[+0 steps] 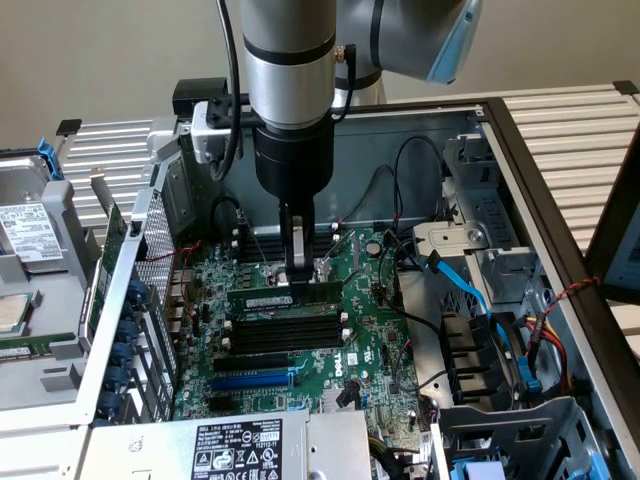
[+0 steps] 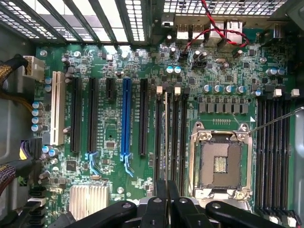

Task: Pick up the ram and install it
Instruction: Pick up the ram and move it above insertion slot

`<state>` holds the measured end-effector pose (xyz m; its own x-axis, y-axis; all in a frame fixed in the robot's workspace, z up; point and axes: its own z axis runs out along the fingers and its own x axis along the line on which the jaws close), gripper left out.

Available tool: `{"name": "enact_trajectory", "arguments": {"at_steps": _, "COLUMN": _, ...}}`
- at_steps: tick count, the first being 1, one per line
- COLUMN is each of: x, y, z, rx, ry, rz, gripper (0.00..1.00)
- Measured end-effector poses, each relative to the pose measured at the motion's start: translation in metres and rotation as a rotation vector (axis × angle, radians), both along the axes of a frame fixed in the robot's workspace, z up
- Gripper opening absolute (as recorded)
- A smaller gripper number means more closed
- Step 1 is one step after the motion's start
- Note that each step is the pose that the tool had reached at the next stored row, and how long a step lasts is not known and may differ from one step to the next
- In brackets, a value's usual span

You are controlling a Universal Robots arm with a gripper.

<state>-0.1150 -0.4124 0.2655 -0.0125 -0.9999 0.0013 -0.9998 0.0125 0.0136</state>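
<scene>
The ram is a thin green stick with a white label. It stands on edge over the black memory slots in front of the CPU socket on the green motherboard. My gripper comes straight down on the stick's middle and is shut on it. In the wrist view the ram shows edge-on as a thin line running away from the gripper. Empty slots lie right beside it. Whether the stick is seated in the slot I cannot tell.
The open metal case walls in the board on all sides. Blue cables and a drive cage are at the exterior view's right, a labelled power supply in front. A CPU socket and a blue expansion slot flank the memory slots.
</scene>
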Motion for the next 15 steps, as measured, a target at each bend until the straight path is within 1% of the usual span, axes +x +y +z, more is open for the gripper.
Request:
{"name": "enact_trajectory", "arguments": {"at_steps": 2, "x": 0.0, "y": 0.0, "z": 0.0, "rx": -0.0012, "ry": 0.0002, "rz": 0.004, "gripper": 0.13}}
{"name": "enact_trajectory", "arguments": {"at_steps": 12, "x": 0.0, "y": -0.0011, "z": -0.0023, "rx": -0.0019, "ry": 0.0002, "rz": -0.001, "gripper": 0.13}}
{"name": "enact_trajectory", "arguments": {"at_steps": 15, "x": 0.0, "y": -0.0012, "z": -0.0029, "rx": -0.0021, "ry": 0.0022, "rz": -0.004, "gripper": 0.13}}
